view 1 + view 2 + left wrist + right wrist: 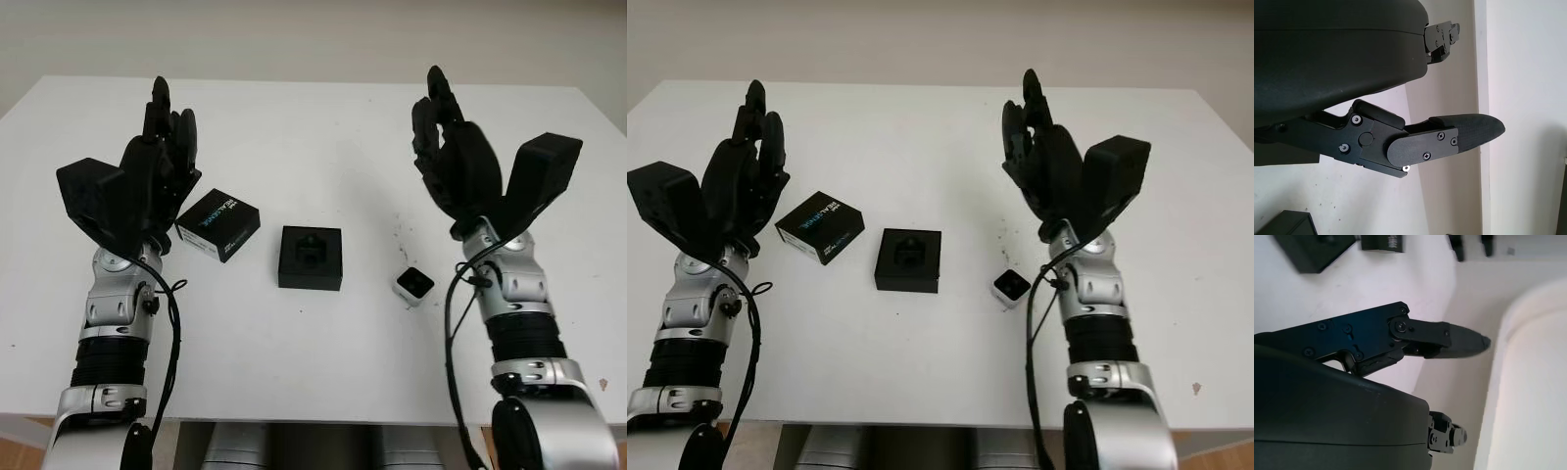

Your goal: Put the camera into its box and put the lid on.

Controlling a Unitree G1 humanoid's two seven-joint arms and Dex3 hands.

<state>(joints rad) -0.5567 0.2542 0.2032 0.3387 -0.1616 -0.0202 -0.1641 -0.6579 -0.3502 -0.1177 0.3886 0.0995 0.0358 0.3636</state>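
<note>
White table (313, 147) with small white cube camera (413, 285) lying loose beside open black square box (311, 258); printed black lid (217, 224) apart to its left. Left hand (162, 162) and right hand (456, 157) raised, open, holding nothing. Nothing packed yet.
</note>
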